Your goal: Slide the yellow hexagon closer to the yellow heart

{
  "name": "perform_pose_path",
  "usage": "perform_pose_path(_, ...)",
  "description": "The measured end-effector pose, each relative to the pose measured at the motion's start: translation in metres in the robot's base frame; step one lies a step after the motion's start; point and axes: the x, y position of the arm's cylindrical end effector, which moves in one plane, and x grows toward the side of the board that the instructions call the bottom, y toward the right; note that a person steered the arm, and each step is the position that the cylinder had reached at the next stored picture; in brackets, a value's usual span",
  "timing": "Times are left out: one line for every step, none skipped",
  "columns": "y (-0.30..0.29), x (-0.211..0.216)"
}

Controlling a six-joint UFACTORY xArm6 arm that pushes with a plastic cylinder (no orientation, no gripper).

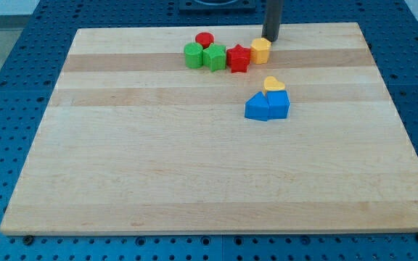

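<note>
The yellow hexagon [260, 50] sits near the view's top, touching the right side of a red star [239, 58]. The yellow heart [273, 84] lies lower and slightly right, resting against the top of two blue blocks. My tip [270, 38] is just above and to the right of the yellow hexagon, very close to it or touching its upper edge. The rod rises out of the view's top.
A blue triangle-like block [257, 106] and a blue cube [279, 104] sit side by side below the heart. A green cylinder [193, 55], a green block [214, 56] and a red cylinder [205, 40] cluster left of the star. The wooden board [194, 181] ends near the view's top.
</note>
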Motion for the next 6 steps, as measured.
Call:
perform_pose_path(-0.002, -0.002)
perform_pose_path(-0.009, 0.005)
perform_pose_path(-0.025, 0.017)
perform_pose_path(-0.026, 0.029)
perform_pose_path(-0.026, 0.041)
perform_pose_path(-0.019, 0.044)
